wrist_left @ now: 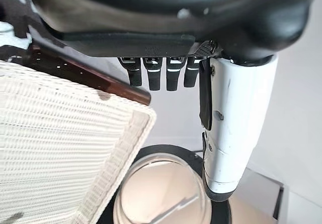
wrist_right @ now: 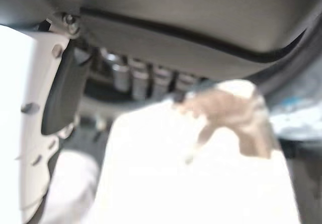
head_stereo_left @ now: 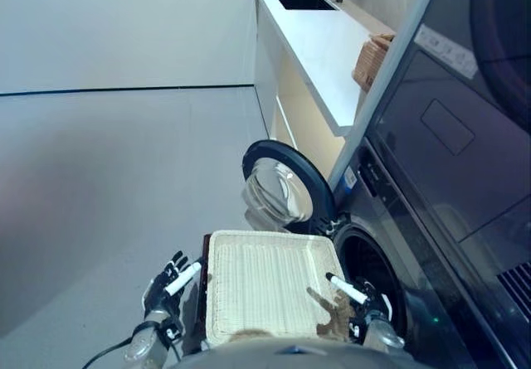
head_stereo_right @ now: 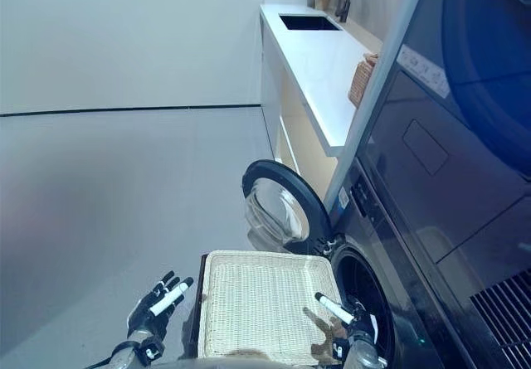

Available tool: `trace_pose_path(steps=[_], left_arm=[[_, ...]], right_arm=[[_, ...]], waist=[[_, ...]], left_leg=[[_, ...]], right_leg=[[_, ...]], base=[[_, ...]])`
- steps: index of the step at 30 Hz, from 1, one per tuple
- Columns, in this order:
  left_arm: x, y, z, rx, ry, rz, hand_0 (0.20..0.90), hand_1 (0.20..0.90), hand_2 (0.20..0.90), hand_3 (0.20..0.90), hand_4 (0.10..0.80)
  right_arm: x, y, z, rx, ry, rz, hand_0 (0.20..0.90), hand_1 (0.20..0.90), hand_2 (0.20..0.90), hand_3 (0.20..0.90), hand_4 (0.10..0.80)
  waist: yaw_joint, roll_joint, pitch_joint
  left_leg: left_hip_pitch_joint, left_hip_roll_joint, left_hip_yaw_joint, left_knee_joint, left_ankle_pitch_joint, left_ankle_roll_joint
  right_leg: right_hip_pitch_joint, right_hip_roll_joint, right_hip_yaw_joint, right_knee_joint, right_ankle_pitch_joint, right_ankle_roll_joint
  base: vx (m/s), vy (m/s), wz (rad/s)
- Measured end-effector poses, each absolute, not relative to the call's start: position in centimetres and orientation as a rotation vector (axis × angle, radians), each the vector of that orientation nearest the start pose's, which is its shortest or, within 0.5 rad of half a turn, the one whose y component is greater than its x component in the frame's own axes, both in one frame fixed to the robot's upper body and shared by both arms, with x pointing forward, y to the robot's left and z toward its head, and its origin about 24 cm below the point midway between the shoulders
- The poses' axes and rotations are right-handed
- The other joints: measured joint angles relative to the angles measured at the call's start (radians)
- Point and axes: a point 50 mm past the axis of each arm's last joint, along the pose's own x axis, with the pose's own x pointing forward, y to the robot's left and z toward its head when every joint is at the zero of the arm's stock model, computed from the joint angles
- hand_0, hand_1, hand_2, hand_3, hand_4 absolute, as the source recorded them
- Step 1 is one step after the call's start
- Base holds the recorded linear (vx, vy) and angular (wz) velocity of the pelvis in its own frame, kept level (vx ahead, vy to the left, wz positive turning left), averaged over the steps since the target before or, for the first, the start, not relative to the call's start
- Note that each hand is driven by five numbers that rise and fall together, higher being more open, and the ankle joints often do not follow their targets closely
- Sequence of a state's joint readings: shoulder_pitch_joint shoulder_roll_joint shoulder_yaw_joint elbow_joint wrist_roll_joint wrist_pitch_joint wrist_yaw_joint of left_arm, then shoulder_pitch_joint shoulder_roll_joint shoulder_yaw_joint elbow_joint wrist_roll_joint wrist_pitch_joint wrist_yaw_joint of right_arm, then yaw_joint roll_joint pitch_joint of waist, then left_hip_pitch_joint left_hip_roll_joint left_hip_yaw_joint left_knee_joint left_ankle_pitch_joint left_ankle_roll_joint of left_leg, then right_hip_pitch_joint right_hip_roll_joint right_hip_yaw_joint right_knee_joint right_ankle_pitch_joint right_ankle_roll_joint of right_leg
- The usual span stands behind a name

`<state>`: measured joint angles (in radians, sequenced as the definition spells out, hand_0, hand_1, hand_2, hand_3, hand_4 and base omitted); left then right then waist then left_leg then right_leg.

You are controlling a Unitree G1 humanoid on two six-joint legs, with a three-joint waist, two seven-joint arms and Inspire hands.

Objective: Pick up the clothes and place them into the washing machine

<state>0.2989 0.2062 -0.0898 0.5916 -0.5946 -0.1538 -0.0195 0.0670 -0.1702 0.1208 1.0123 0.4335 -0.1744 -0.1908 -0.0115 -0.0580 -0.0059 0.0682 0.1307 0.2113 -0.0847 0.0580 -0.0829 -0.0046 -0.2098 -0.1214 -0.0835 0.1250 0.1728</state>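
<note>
The round dark opening of the black front-loading washing machine point(head_stereo_left: 371, 269) stands unblocked. Its glass-windowed round door point(head_stereo_left: 282, 188) swings wide toward the grey floor point(head_stereo_left: 108, 186), barring the far side. A flat white wicker basket point(head_stereo_left: 265, 282) lies just before the opening, touching its near rim, crowding the approach. The floor left of the basket is open.

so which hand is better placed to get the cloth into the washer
Right. The right hand is at the basket's right edge, beside the open drum. The left hand is on the basket's left side, empty.
</note>
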Motion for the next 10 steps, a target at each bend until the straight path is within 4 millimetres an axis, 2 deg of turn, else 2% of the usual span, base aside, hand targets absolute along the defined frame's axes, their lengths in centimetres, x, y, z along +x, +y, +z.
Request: trace_pose_path(steps=[5,10], left_arm=[[11.0,20.9,-11.7,-0.328,0.701,0.266,0.900,0.900,0.900,0.900,0.800],[11.1,20.9,-11.7,-0.328,0.703,0.266,0.900,0.900,0.900,0.900,0.800]], right_arm=[[12.1,-19.9,-14.7,-0.036,0.906,-0.248,0.900,0.900,0.900,0.900,0.800],[12.2,-19.9,-14.7,-0.029,0.904,-0.255,0.900,0.900,0.900,0.900,0.800]], waist=[[0.001,0.015,-0.006],[0.001,0.028,-0.008]], left_leg=[[0.000,0.010,-0.003,0.000,0.002,-0.001],[0.008,0.012,-0.015,0.000,0.002,-0.001]], right_leg=[[0.003,0.003,-0.004,-0.001,0.001,-0.001],[0.019,0.004,-0.017,-0.002,-0.003,-0.001]], base=[[0.000,0.000,0.00],[0.009,0.011,0.05]])
